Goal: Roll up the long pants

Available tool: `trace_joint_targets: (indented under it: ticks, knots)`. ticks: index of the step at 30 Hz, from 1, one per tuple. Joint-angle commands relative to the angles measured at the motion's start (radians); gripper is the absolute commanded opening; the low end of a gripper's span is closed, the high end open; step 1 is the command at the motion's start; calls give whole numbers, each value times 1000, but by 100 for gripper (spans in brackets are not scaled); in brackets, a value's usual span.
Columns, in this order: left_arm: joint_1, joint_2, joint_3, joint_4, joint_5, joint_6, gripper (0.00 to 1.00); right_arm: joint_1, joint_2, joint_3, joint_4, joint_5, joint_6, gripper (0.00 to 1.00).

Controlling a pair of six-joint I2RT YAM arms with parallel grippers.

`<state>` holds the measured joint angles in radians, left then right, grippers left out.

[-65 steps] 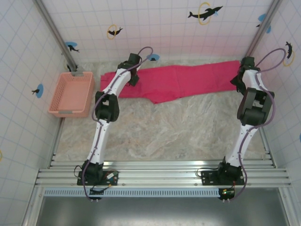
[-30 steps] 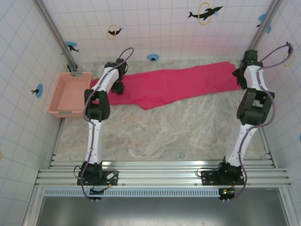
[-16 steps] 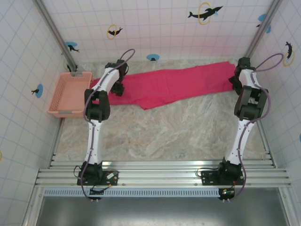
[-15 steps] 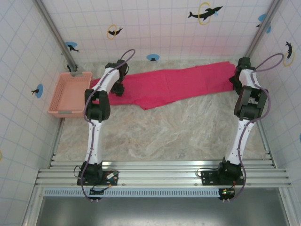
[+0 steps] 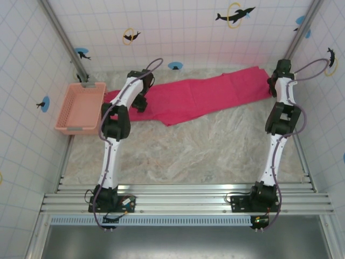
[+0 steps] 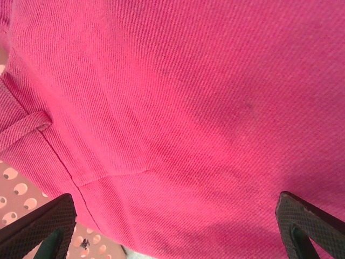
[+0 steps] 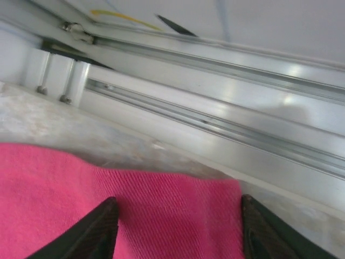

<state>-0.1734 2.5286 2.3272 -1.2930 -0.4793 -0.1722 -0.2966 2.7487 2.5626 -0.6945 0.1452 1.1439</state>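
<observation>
The long pants [image 5: 205,91] lie flat in a magenta band across the back of the table, from beside the basket to the right corner. My left gripper [image 5: 141,105] hovers over their left part. In the left wrist view its jaws [image 6: 172,237] stand wide open, with flat cloth [image 6: 178,108] between the two tips. My right gripper [image 5: 274,81] is at the pants' far right end. In the right wrist view its fingertips [image 7: 178,232] are apart and straddle the cloth's end [image 7: 161,216], which lies flat between them.
A pale pink lattice basket [image 5: 81,108] stands at the left wall, close to the pants' left end, and its perforated surface [image 6: 19,189] shows under the cloth's edge. An aluminium rail [image 7: 215,124] runs just behind the right gripper. Tiled walls enclose three sides.
The right gripper has moved back toward the far right corner, over the pants' end. The left gripper has shifted slightly to the left and toward the front over the cloth. The pants have barely moved.
</observation>
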Motion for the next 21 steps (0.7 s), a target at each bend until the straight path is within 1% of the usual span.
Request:
trace_joint_targets:
  ticks: [1, 5, 7, 15, 17, 18, 21]
  knots:
    - [-8, 28, 53, -68, 8, -8, 98, 17, 119, 34, -32, -88, 57, 53]
    - [-23, 48, 113, -89, 25, -19, 97, 26, 137, 39, -36, -88, 60, 49]
    - [-33, 52, 131, -91, 25, -19, 97, 31, 137, 42, -38, -74, 52, 45]
    - [-40, 45, 135, -88, 32, -17, 97, 32, 163, 62, 0, -126, 71, 15]
    - [-43, 43, 135, -81, 39, -17, 98, 35, 162, 61, 0, -136, 72, 3]
    - [-42, 42, 136, -77, 44, -16, 97, 36, 158, 61, 4, -136, 68, 0]
    - [-44, 39, 147, -57, 59, -9, 97, 36, 123, 36, 30, -124, 54, 0]
